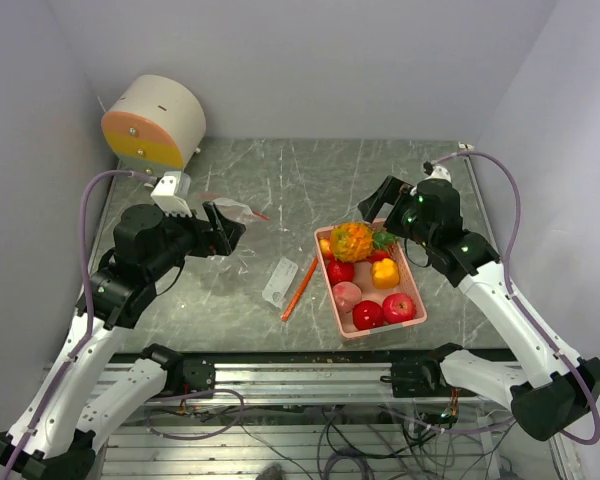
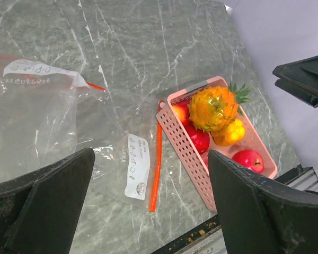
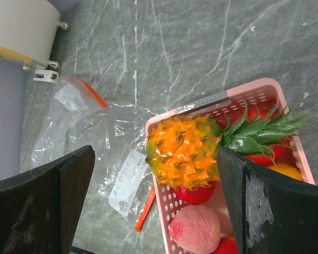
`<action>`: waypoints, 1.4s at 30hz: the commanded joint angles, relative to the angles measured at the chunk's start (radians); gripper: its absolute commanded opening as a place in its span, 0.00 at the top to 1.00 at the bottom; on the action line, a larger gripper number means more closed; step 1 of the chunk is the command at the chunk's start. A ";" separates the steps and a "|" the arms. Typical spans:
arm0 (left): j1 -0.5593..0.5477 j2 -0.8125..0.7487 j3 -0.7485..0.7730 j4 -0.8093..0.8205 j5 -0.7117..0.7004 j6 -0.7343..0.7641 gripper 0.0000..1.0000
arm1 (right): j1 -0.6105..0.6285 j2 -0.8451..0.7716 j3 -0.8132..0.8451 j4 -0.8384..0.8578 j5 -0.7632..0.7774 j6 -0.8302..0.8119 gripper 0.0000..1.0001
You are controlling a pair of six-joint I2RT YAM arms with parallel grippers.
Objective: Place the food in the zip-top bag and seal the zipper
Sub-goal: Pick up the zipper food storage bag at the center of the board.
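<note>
The food lies in a pink basket point(image 1: 417, 290): a bumpy orange fruit with green leaves point(image 1: 351, 241), a yellow pepper point(image 1: 384, 272), a pink peach point(image 1: 347, 296) and red apples point(image 1: 399, 307). The clear zip-top bag point(image 1: 270, 265) lies flat left of the basket, its orange zipper point(image 1: 300, 288) next to the basket wall. My left gripper point(image 1: 225, 228) is open and empty above the bag's far left part point(image 2: 42, 121). My right gripper point(image 1: 378, 208) is open and empty above the basket's far end, over the orange fruit point(image 3: 183, 151).
A white and orange cylinder point(image 1: 155, 120) stands at the back left corner. A white label point(image 2: 138, 166) is on the bag near the zipper point(image 2: 156, 164). Walls close in the table on the left, back and right.
</note>
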State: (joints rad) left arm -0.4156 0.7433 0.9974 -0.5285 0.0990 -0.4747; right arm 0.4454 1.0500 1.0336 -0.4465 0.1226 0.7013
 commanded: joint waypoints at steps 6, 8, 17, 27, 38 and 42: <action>0.009 -0.009 0.007 -0.031 -0.046 0.026 0.01 | 0.003 -0.022 -0.027 0.206 -0.073 -0.116 0.00; 0.009 -0.010 0.007 -0.038 -0.053 0.026 0.01 | 0.003 -0.017 -0.055 0.283 -0.154 -0.150 0.00; 0.009 -0.024 -0.033 -0.049 -0.093 0.024 0.01 | 0.103 0.211 -0.015 0.521 -0.353 -0.137 0.12; 0.009 -0.101 -0.068 -0.094 -0.264 -0.014 0.00 | 0.238 0.650 0.162 0.701 -0.373 -0.063 0.11; 0.009 -0.193 -0.093 -0.102 -0.346 -0.041 0.02 | 0.207 0.993 0.320 0.941 -0.483 0.342 0.12; 0.009 -0.188 -0.086 -0.123 -0.347 -0.036 0.02 | 0.207 1.014 0.350 0.923 -0.436 0.404 0.12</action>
State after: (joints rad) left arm -0.4156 0.5549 0.9161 -0.6346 -0.2234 -0.5083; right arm 0.6544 2.0644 1.3270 0.4084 -0.3367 0.9874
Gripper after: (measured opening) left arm 0.981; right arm 0.880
